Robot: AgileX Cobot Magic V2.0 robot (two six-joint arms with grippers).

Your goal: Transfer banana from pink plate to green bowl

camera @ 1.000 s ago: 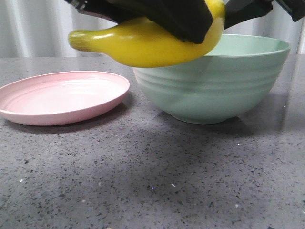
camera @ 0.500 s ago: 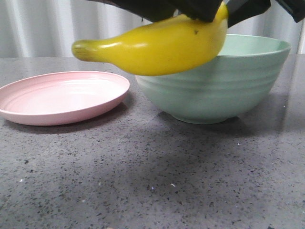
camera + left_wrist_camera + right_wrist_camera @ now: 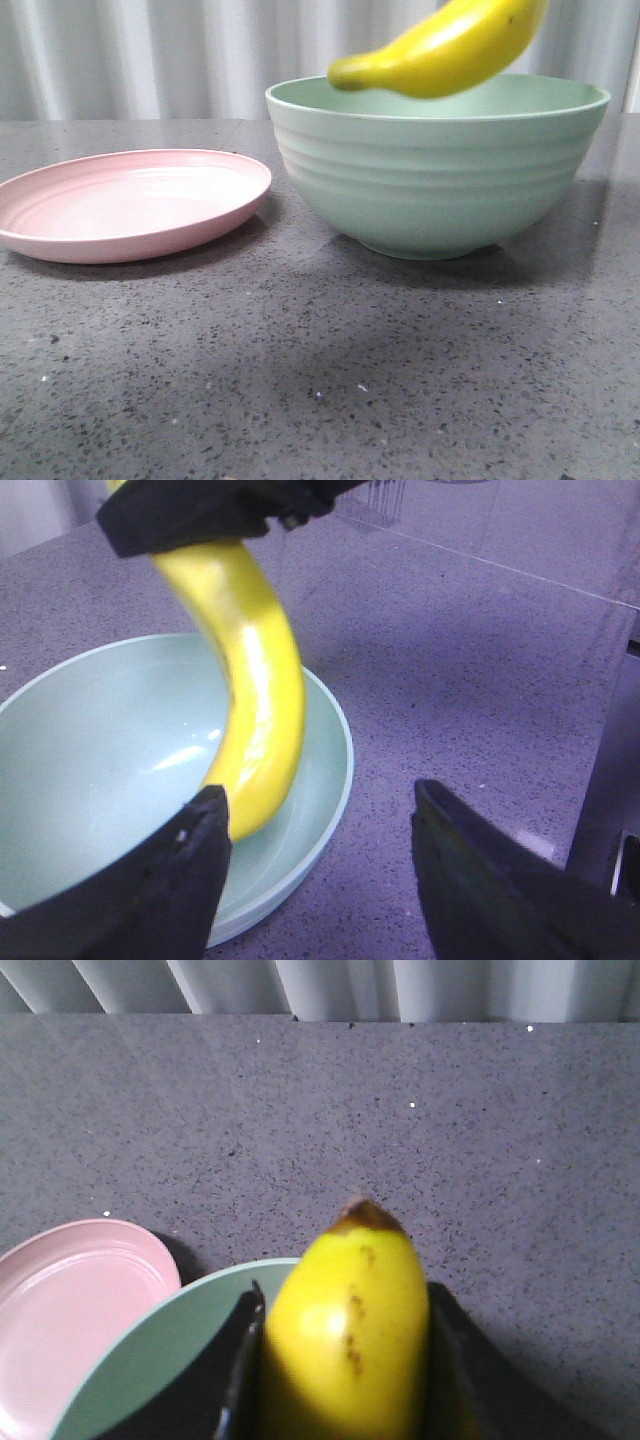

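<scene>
Banana (image 3: pixel 450 45) is suspended above the green bowl (image 3: pixel 440 170), stem end lowest and clear of the rim, tilted upward away from the pink plate (image 3: pixel 130 200). Right gripper (image 3: pixel 340 1360) is clamped on the banana, a finger pressed against either side. Left gripper (image 3: pixel 320 880) hangs over the green bowl with its fingers spread, holding nothing. Pink plate sits just beside the green bowl.

Yellow banana (image 3: pixel 450 45) tilted in air above mint-green bowl (image 3: pixel 430 180); pink plate (image 3: pixel 130 200) bare beside bowl
</scene>
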